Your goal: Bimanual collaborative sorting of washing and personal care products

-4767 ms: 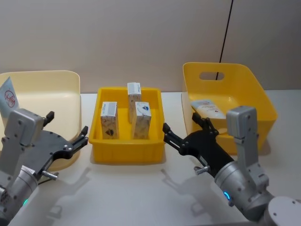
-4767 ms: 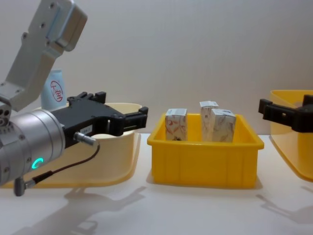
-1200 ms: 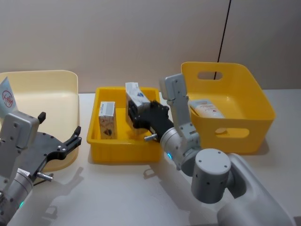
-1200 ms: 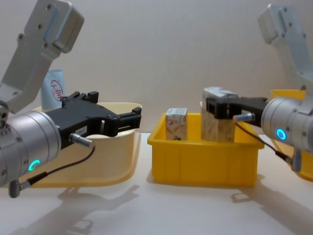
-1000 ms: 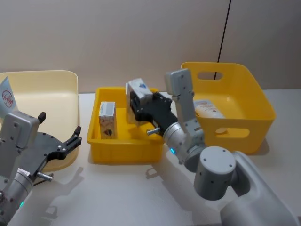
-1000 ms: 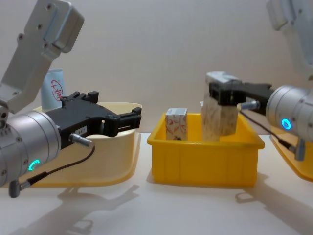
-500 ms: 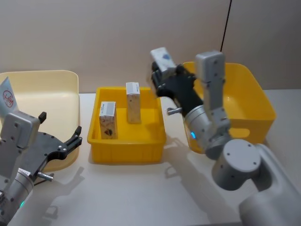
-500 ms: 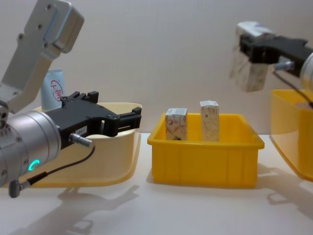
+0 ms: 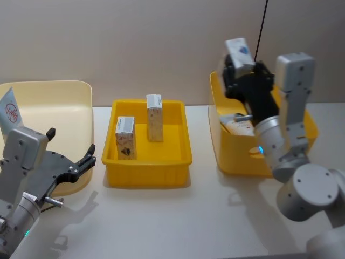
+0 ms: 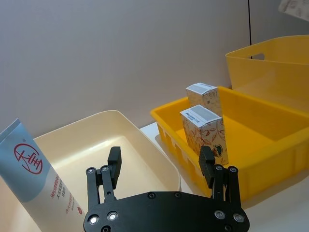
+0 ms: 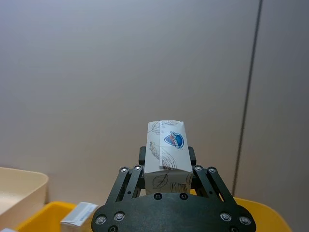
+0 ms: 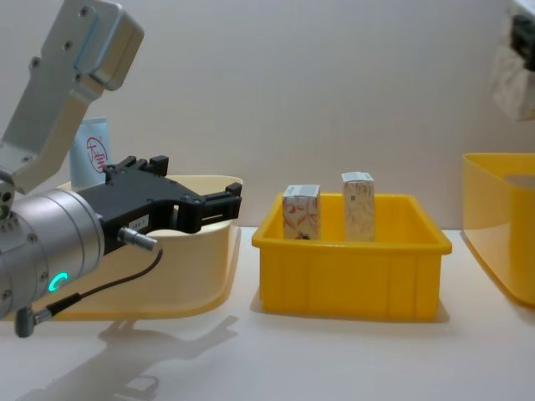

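Right gripper (image 9: 242, 70) clamps carton (image 9: 239, 53) between jaws, above yellow bin (image 9: 233, 156).

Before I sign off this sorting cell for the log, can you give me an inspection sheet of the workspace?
Surface: pale table, bare in front of the bins.
Job's things: two cartons upright in the low yellow tray; a third carton held above the tall yellow bin, where a whitish pack lies; a light-blue tube leans in the cream bin.
Clutter: nothing seen.
Grippers: right gripper shut on the third carton; left gripper open, low beside the cream bin.
Cables: thin wire on the left arm; dark cord down the wall.
Surroundings: plain wall.
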You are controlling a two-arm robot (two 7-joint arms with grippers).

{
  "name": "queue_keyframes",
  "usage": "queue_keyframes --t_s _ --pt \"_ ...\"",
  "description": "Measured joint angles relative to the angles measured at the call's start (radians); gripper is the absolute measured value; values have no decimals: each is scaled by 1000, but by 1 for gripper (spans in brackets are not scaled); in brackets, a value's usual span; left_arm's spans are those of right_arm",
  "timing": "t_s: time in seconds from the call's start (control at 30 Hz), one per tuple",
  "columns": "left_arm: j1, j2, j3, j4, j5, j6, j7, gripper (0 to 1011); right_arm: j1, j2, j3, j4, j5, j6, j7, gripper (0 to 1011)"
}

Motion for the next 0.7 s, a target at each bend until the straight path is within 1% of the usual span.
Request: queue_keyframes --t_s 0.17,0.27,0.37,0.4,0.6,0.7 --pt "0 0 0 0 0 0 0 1003 -31 5 33 -33 -16 18 -35 411" --pt "0 0 0 0 0 0 0 1003 -56 7 58 -59 -28 49 -62 411" --pt "0 0 0 0 0 0 0 1003 -71 7 73 -72 -33 73 -75 410" --pt "0 0 0 0 0 0 0 1003 -78 7 81 -81 -35 85 -82 411" --pt "0 0 0 0 0 0 0 1003 -101 2 104 -101 -37 152 -99 410" --pt "0 0 0 0 0 0 0 1003 -106 -4 115 -107 -36 201 -105 410"
